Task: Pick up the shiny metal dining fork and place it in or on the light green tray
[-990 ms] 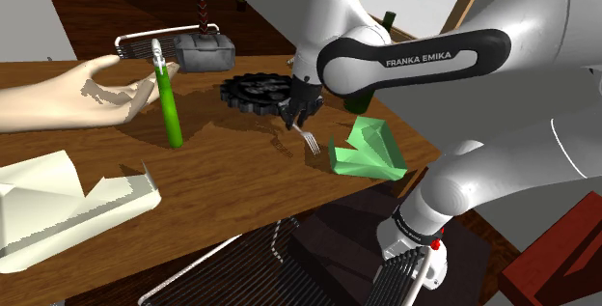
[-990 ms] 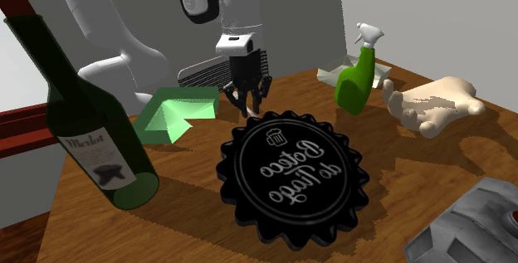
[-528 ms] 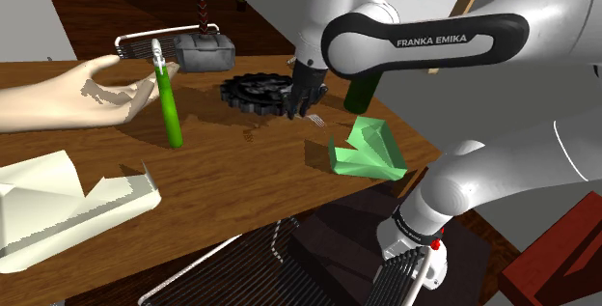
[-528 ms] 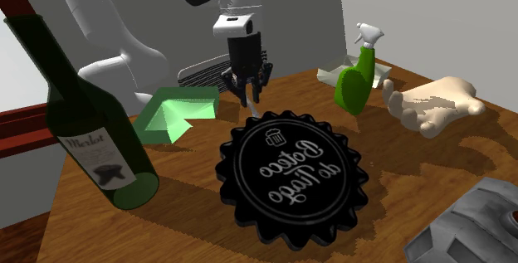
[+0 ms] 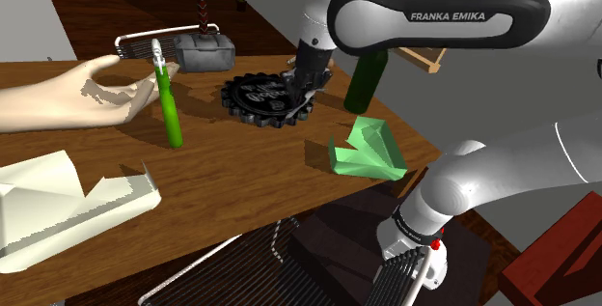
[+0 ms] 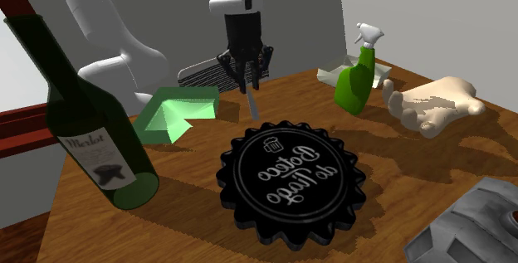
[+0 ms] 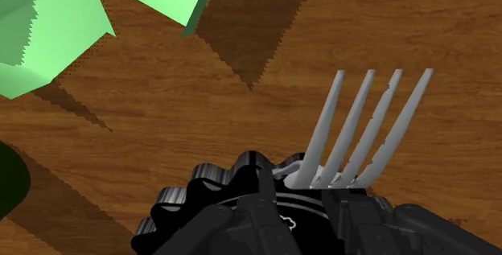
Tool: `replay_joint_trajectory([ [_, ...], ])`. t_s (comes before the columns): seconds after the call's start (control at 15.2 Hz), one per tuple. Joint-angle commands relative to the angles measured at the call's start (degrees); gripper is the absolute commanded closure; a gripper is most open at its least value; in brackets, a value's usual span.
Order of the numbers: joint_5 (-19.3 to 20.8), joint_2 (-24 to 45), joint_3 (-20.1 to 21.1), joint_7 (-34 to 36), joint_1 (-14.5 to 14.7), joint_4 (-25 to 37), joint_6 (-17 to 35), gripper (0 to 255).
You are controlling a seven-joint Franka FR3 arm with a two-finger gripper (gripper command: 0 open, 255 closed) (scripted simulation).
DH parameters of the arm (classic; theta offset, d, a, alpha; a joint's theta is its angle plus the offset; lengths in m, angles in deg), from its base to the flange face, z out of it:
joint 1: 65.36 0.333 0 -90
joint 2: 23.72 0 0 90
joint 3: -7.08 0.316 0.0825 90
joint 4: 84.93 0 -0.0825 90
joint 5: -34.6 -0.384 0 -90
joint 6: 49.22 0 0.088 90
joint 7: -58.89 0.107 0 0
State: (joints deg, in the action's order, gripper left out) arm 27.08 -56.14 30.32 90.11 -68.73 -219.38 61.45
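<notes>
Quick status from my end: the pick half looked done, the place half hadn't started. The jaws were clamped shut on the handle of the fork [image 6: 251,104], which hung tines-down. As far as I could judge there was air under the tips, so it was off the counter [image 6: 191,211]. In the wrist view the four grey tines pointed straight at the wood.

The fork hung over the counter between the light green tray [image 6: 174,112] and the big black bottle-cap disc [image 6: 290,178], near the counter's edge on the stand's side. The tray sat right along that same edge, close to the fork but not under it. What was left, I reckoned, was a short carry over to the tray and a release.

Pose-wise, the arm [image 5: 453,14] had its forearm stretched roughly level above the counter, with the wrist bent so the hand pointed straight down. The wine bottle [image 6: 91,137] stood at the corner beyond the tray. The green spray bottle [image 6: 355,79] was well off toward the opposite edge.
</notes>
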Motion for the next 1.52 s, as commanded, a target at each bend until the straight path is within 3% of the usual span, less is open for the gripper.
replay_joint_trajectory([
  [0.0, 0.1, -0.1, -0.2, -0.1, -0.1, 1.6, -1.7, 255],
  [0.2, 0.3, -0.1, -0.5, -0.1, -0.2, 3.1, -3.2, 255],
  [0.66, -0.2, -16.0, -7.4, -6.3, 2.0, -9.2, -7.2, 255],
  [1.12, 3.6, -33.9, -15.4, -12.5, 2.3, -19.2, -15.5, 255],
  [1.45, 3.2, -35.2, -14.9, -12.4, 2.6, -23.5, -12.5, 255],
])
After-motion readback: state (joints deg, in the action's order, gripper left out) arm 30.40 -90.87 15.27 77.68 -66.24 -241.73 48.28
